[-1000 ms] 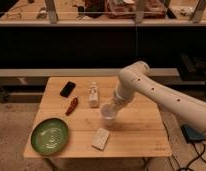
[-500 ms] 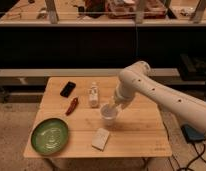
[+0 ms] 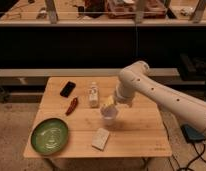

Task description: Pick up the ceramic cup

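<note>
One camera view is showing everything. One white arm (image 3: 161,97), smooth and round like a tube, is reaching over a wooden table (image 3: 141,135) with a flat, pale brown top. Its gripper (image 3: 109,104) is hanging right over the ceramic cup (image 3: 109,118), at its rim. The gripper is open.

The ceramic cup is sitting upright near the table's middle. It is looking small, pale and round, getting thinner at the bottom. A small white bottle (image 3: 93,94) is standing just left of the cup and behind it. A thin red thing (image 3: 72,105) is lying further left of the cup. A flat black rectangle (image 3: 67,89) is lying beyond that. A round green plate (image 3: 49,135) is sitting well left of the cup, nearer the front. A flat white block (image 3: 101,138) is lying just in front of the cup.
</note>
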`<act>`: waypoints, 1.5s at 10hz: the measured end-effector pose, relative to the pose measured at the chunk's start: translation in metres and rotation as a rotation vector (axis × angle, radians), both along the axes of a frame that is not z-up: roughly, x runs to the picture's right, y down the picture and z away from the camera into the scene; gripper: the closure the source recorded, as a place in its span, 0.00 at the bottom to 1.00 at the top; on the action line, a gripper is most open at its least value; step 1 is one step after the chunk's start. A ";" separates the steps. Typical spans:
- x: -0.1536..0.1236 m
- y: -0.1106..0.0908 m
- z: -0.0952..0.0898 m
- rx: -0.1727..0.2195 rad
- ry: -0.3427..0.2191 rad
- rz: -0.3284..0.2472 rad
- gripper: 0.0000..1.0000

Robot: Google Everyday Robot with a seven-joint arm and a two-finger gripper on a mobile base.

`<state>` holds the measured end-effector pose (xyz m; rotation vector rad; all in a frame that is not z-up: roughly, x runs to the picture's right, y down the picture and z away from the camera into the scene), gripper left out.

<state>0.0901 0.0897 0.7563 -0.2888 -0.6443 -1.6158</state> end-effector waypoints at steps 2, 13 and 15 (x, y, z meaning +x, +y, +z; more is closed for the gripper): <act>0.004 0.007 0.007 -0.014 0.000 0.007 0.20; 0.003 0.051 0.054 -0.110 0.004 0.008 0.20; 0.002 0.055 0.058 -0.114 0.006 0.015 0.25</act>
